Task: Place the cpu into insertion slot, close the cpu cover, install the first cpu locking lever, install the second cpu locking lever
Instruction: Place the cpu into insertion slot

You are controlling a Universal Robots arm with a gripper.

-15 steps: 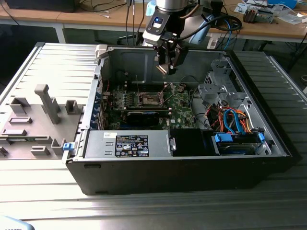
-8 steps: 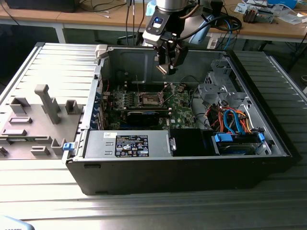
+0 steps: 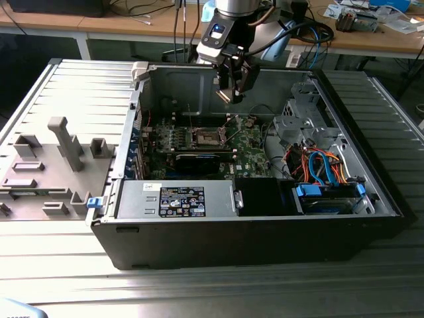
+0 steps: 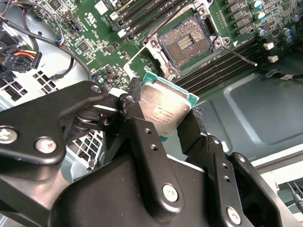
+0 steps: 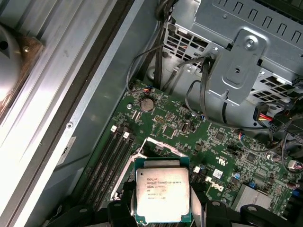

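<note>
Fingers (image 4: pixel 139 127) clamped on cpu (image 4: pixel 165 111), its lower edge in view between them, insertion slot (image 4: pixel 185 43) on mobo (image 4: pixel 94 28) bare, apart from cpu.

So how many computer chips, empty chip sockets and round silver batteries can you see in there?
cpu: 1
insertion slot: 1
round battery: 1
Total: 3

power supply (image 3: pixel 132 199), orange cables (image 3: pixel 310 163), grey fixture (image 3: pixel 63 142)
</note>
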